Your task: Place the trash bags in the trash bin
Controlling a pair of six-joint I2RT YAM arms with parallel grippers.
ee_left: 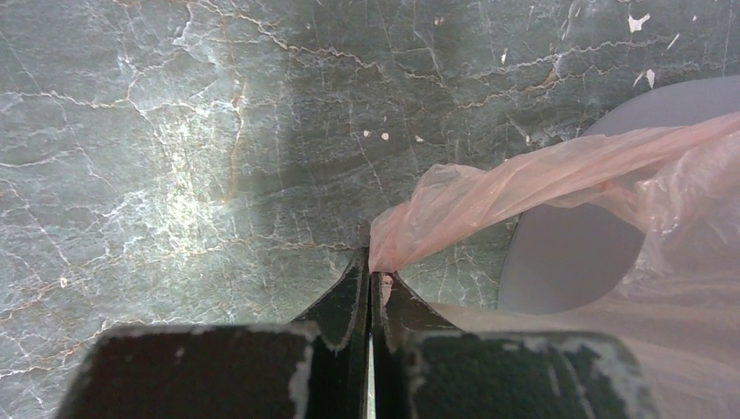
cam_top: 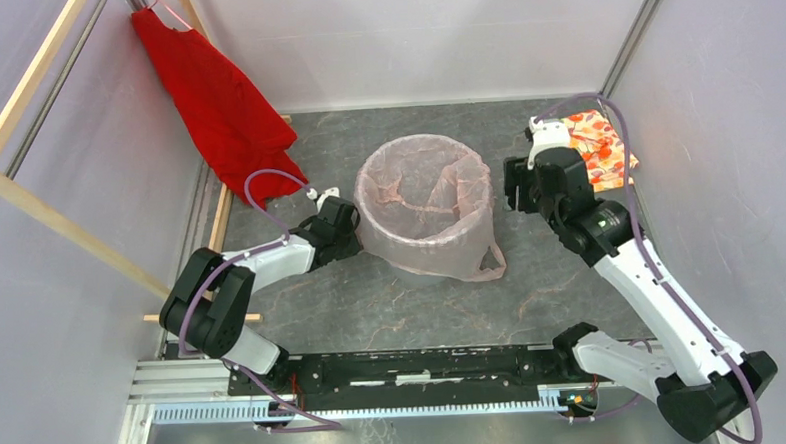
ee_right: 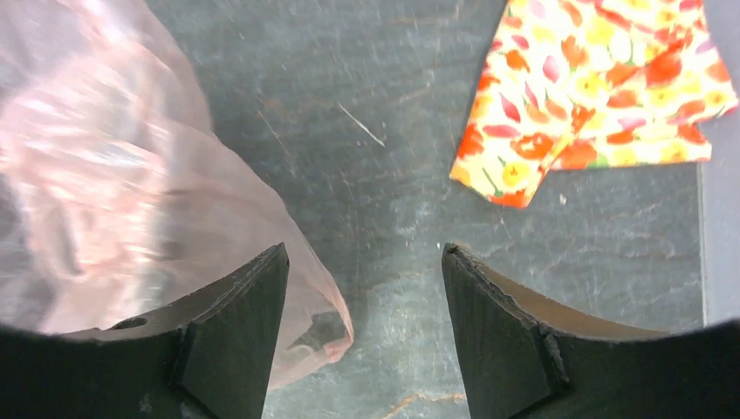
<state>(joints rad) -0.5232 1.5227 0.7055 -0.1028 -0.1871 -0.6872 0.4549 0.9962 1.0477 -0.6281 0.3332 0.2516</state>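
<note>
Around the work area: a red garment (cam_top: pixel 219 99) hangs at far left by the wooden frame (cam_top: pixel 25 96), well apart from the bin. A flowered orange cloth (ee_right: pixel 602 83) lies flat at far right, just behind the right arm and touching neither the bin nor the bag. Nothing lies on the dark table (cam_top: pixel 372 298) btwn the arms and the bin.

The grey bin (ee_left: pixel 572 257) stands upright mid-table. The pink bag (cam_top: pixel 423 196) is spread inside it, mouth stretched over the rim all round, w/ one handle loop hanging down the near-right side onto the table.

The left gripper (ee_left: pixel 371 278) is at the bin's left side, jaws pinched tight on a twisted bit of bag edge. The right gripper (ee_right: pixel 365 262) is at the bin's right side, jaws wide apart w/ nothing btwn them; bag film lies just beside its left finger (ee_right: pixel 236 323).
</note>
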